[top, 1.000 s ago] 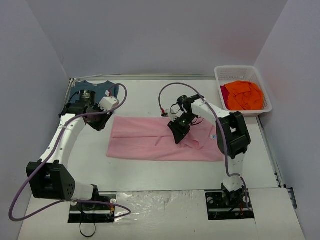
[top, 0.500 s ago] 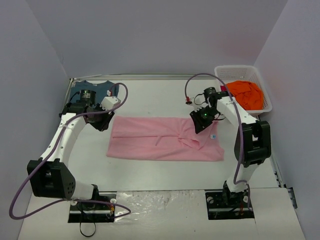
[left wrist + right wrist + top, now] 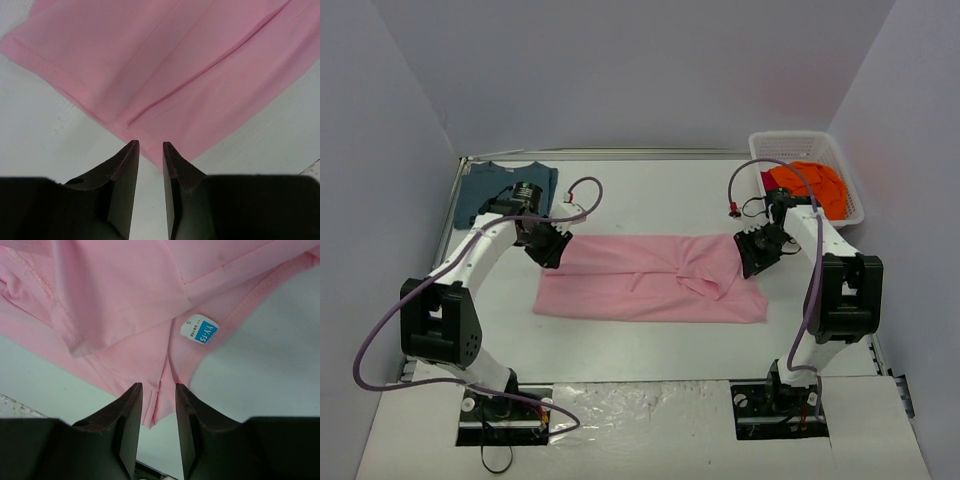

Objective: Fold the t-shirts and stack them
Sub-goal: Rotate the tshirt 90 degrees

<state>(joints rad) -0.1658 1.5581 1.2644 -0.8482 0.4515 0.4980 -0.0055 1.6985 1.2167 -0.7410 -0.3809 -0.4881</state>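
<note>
From above, the pink shirt (image 3: 640,285) lies spread on the bench (image 3: 650,195), left pincer (image 3: 552,250) at its left end, right pincer (image 3: 757,252) at its right. Left wrist: jaws narrowly open, empty, over a corner. Right wrist: jaws narrowly open astride the collar hem.

Pink t-shirt (image 3: 650,278): soft matt cloth, smooth, with stitched hems. Its size label (image 3: 199,332): printed, slightly glossy.
Teal t-shirt (image 3: 480,190), upper left, and orange t-shirt (image 3: 810,188), upper right: matt cloth.
Basket (image 3: 800,145): white plastic mesh.
Counter (image 3: 650,340): matt white, finely grained.
Left hand (image 3: 149,146), right hand (image 3: 157,387): smooth matt black plastic fingers.
</note>
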